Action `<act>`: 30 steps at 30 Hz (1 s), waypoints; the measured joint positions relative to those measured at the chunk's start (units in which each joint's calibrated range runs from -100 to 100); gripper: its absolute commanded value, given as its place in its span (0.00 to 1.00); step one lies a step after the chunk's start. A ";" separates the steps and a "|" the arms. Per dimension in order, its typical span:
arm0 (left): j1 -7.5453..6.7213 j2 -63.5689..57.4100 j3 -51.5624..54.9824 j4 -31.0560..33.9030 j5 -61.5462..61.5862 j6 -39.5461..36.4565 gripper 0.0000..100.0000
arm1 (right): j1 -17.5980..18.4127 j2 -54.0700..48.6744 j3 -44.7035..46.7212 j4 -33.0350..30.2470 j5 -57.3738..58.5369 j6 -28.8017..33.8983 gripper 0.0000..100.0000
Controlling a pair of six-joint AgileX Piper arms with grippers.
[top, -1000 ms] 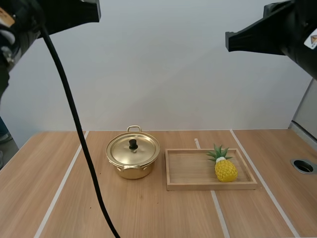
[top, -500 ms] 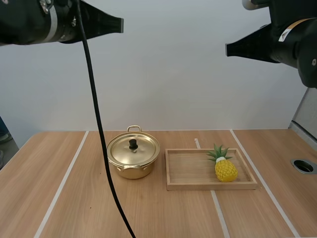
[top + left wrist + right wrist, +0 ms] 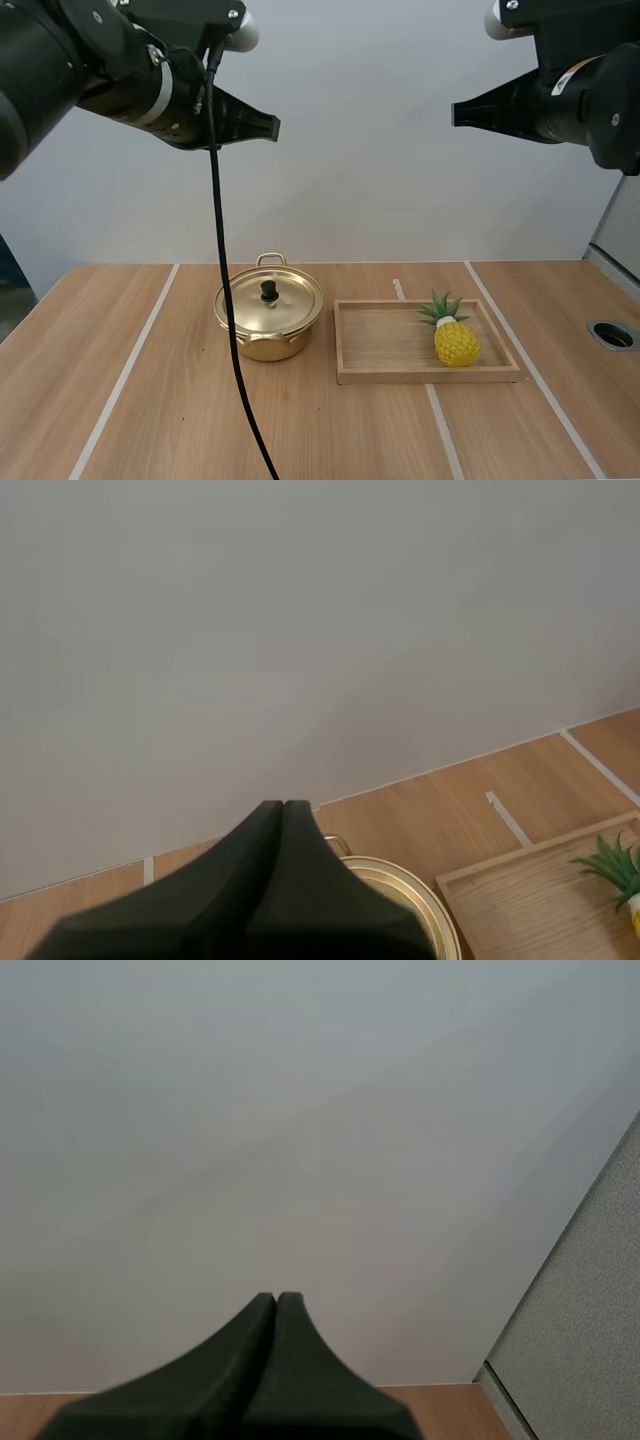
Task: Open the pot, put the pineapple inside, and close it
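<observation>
A golden pot [image 3: 268, 320] stands on the table with its lid [image 3: 270, 300] on, a black knob at the lid's middle. To its right, a yellow pineapple [image 3: 453, 335] with green leaves lies at the right end of a wooden tray [image 3: 380, 345]. My left gripper [image 3: 272, 126] hangs shut high above the pot, and the left wrist view has its dark wedge [image 3: 283, 806] over the pot's rim [image 3: 400, 880]. My right gripper [image 3: 457, 113] is shut too, high above the tray; its wedge [image 3: 275, 1300] points at the plain wall.
The wooden table [image 3: 130, 400] has white lines running front to back. A round hole [image 3: 612, 334] sits in the table at the far right. A grey panel [image 3: 620, 230] stands at the right edge.
My left arm has swung rightward and down, its tip now nearer above the pot. The right arm has shifted only slightly. Pot, tray and pineapple have not moved.
</observation>
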 measured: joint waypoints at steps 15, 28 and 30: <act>0.00 0.02 0.00 -3.64 -2.66 1.08 1.00 | 0.00 0.00 0.00 0.00 4.39 0.00 0.00; 0.00 0.17 0.00 -4.93 -3.76 3.90 1.00 | 0.00 0.00 0.00 0.00 7.01 0.00 0.00; 0.00 1.21 0.00 -5.71 -3.33 5.08 1.00 | 0.00 0.00 0.00 0.11 8.02 0.00 0.00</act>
